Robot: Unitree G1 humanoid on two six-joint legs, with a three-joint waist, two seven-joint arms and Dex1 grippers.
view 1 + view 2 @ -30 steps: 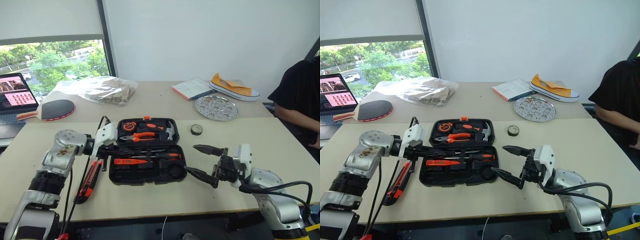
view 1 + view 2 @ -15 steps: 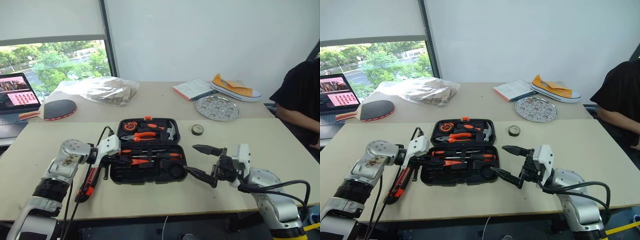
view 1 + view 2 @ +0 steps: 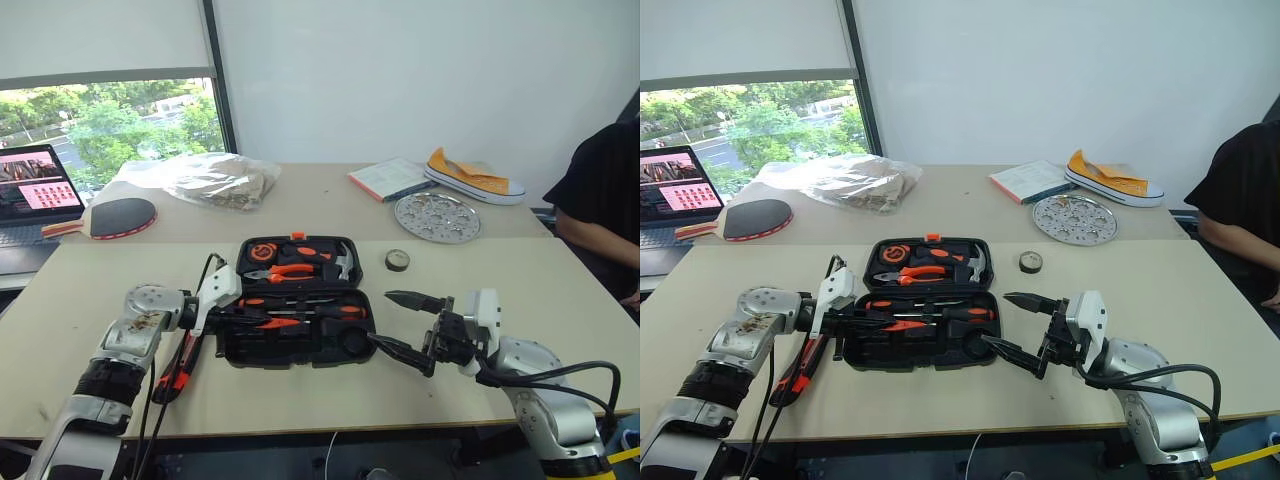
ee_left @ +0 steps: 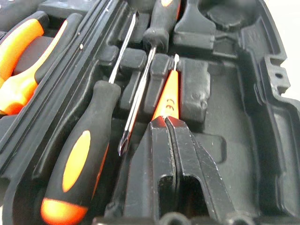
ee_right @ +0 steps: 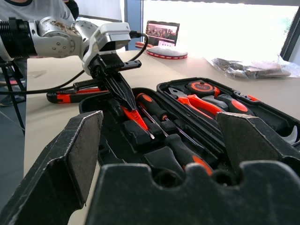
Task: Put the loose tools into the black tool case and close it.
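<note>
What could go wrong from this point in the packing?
The left gripper is shut on the thin orange screwdriver, which lies tilted over its slot; released so, it may sit proud and block the black tool case from closing. The utility knife and tape roll lie outside the case.

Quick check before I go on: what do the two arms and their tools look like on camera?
Both arms are silver-grey metal with ribbed black cuffs and loose black cables. The left arm has brownish speckled marks on its rounded joint. Each wrist carries a white housing. The left tool and right tool each have two black tapered fingers.
</note>
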